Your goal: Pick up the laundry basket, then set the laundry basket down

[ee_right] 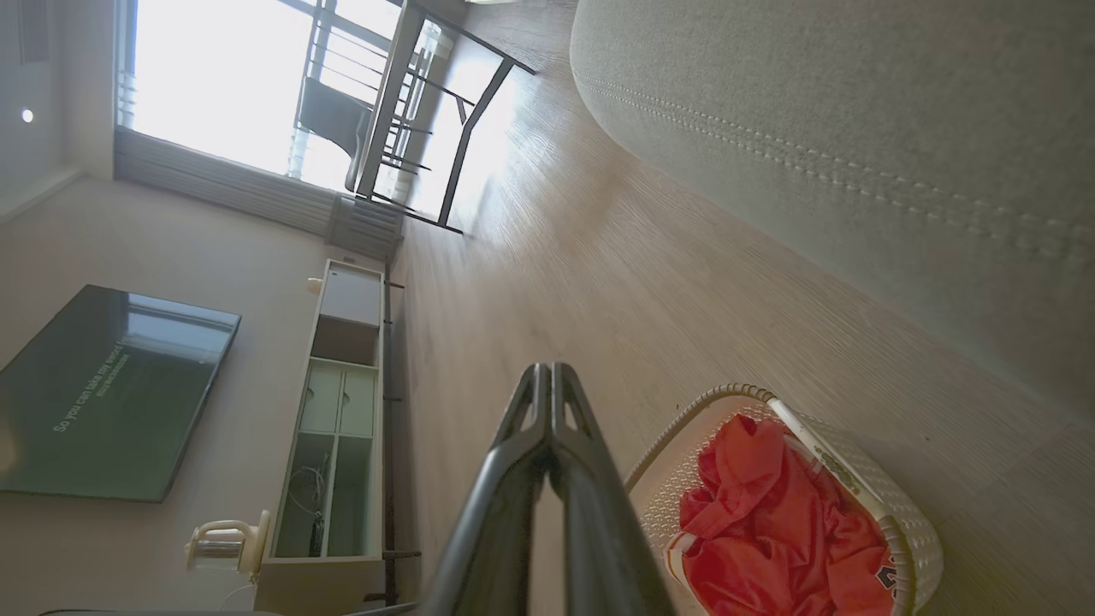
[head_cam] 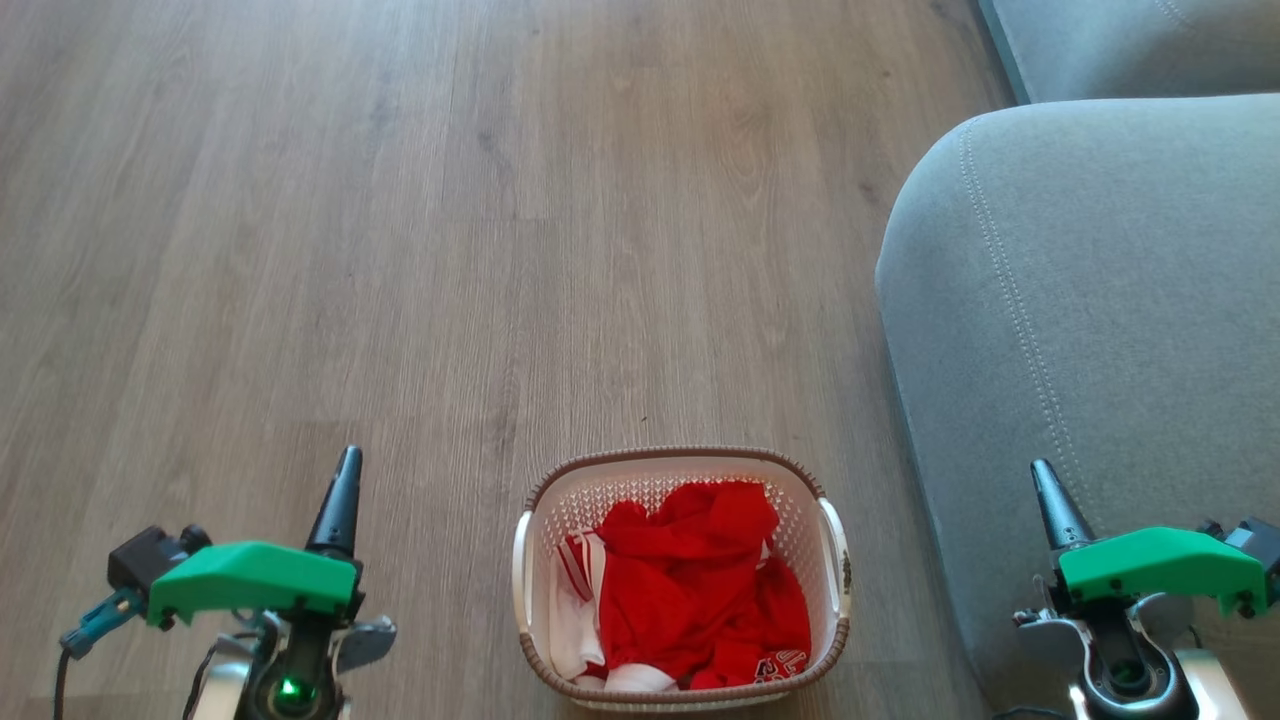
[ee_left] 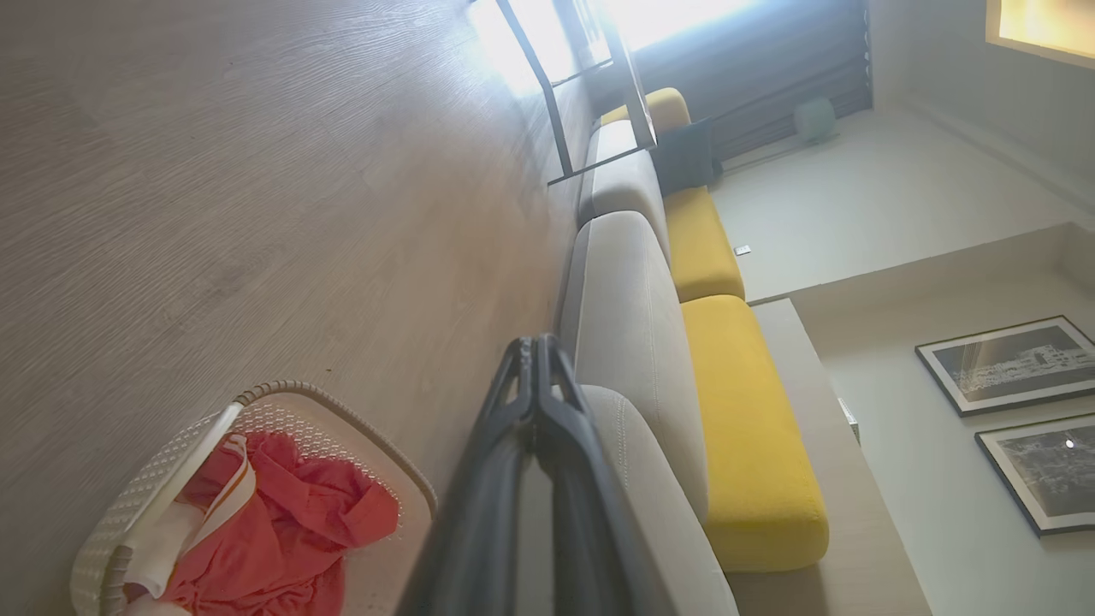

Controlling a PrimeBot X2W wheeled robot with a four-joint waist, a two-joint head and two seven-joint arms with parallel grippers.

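On the wood floor [head_cam: 400,250], between the two arms: the laundry basket [head_cam: 668,454] sits upright, red-and-white clothes [head_cam: 700,580] inside, near the grey sofa [head_cam: 1080,300]. Left gripper [head_cam: 349,462] and right gripper [head_cam: 1042,472]: fingers pressed together, holding nothing, both apart from the basket

Wood-plank floor [head_cam: 400,200] runs ahead of my left hand [head_cam: 349,458]. A grey stitched sofa [head_cam: 1080,300] sits close by my right hand [head_cam: 1042,470], yellow cushions [ee_left: 753,445] along it. Far beyond are a bright window [ee_right: 214,85], a dark-framed table [ee_right: 445,128], a wall television [ee_right: 111,393] and a white cabinet [ee_right: 338,411].
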